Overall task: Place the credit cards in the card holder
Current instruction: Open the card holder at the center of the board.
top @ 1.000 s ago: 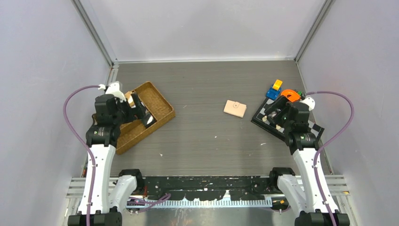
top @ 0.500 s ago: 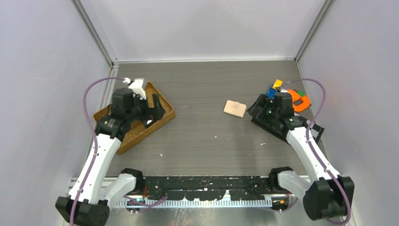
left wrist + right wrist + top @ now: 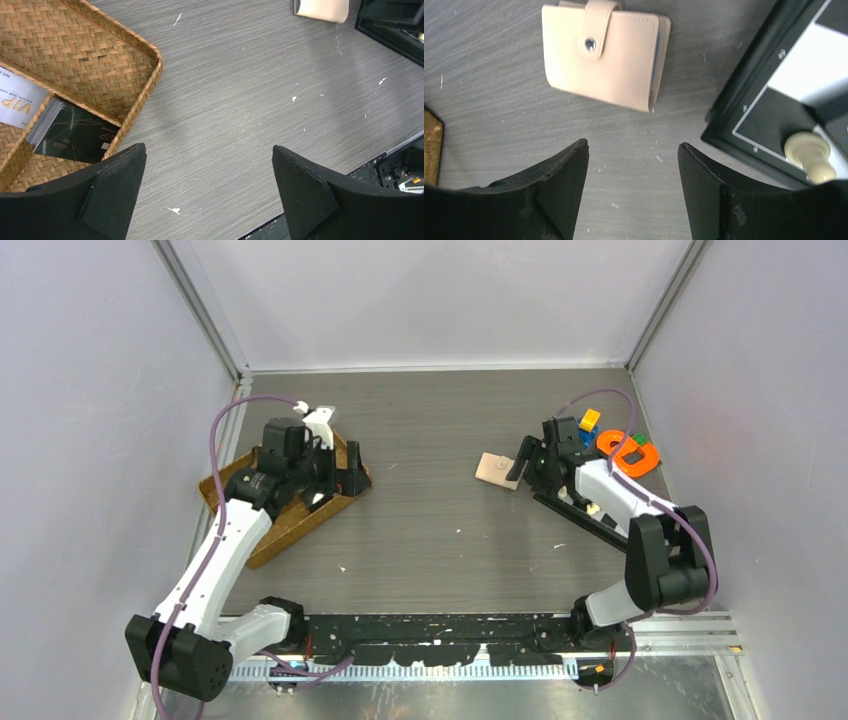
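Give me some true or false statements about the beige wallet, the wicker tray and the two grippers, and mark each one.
1. The peach leather-like folding wallet lies snapped shut on the grey wood-grain table. True.
2. The right gripper is clamped on the wallet. False: its jaws are open and empty, and the wallet lies just beyond the fingertips.
3. A stack of dark cards lies in the brown wicker tray. True.
4. The left gripper holds a card. False: it is open and empty.
5. A cream chess piece sits on a black-and-white board beside the wallet. True.
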{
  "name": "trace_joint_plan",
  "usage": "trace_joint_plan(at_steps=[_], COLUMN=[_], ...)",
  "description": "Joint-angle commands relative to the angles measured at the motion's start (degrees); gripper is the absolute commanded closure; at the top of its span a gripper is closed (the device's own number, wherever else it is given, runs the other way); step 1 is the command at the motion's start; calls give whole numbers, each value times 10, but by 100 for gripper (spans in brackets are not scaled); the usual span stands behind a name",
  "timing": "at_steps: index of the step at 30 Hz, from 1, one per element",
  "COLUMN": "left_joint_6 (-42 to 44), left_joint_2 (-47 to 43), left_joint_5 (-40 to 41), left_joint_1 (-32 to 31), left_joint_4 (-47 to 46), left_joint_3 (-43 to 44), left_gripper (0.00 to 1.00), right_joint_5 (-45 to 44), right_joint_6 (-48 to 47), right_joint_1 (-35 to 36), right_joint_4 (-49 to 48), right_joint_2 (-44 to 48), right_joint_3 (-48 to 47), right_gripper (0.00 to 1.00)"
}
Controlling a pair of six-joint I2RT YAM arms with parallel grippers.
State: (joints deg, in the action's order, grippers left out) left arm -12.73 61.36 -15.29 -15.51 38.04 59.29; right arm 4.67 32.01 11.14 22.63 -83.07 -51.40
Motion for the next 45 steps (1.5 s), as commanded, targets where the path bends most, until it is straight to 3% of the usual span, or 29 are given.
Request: trace_joint_plan(at_steps=[1, 10, 13, 15, 19, 24, 32, 37, 39, 43, 45], left_joint_6=[15, 13, 15, 16, 9, -40, -151, -247, -277, -343, -369], left_joint_2=[-7, -4, -8, -9, -10, -11, -23, -9, -8, -23, -28], left_joint_5=[-20, -45, -60, -62, -73, -92, -81, -73, -61, -23, -9], left_joint_1=[-1, 0, 0, 0, -2, -17, -79, -119, -137, -173, -184], left_joint_4=[-6, -8, -12, -12, -17, -44, -163, -255, -281, -347, -377], left_joint_3=[1, -5, -5, -6, -9, -20, -114, -183, -205, -272, -302], left_gripper=[0, 0, 0, 0, 0, 0, 1, 1, 2, 2, 2], right_joint_5=[-22, -45, -44, -37, -22, -21, -102, -167, -176, -214, -221], right_joint_6=[-19, -15, -16, -12, 8, 67, 294, 344, 326, 231, 183], right_joint_1=[1, 1, 1, 1, 9, 52, 202, 332, 355, 355, 338], right_joint_4=[-46, -67, -67, -64, -55, -52, -175, -193, -171, -126, -106], right_joint_2=[-38, -133, -154, -164, -150, -111, 11, 43, 49, 72, 66], right_joint_3=[-45, -89, -97, -98, -87, -47, 117, 114, 95, 63, 42], right_gripper=[30, 36, 44, 52, 81, 99, 100, 97, 89, 51, 41])
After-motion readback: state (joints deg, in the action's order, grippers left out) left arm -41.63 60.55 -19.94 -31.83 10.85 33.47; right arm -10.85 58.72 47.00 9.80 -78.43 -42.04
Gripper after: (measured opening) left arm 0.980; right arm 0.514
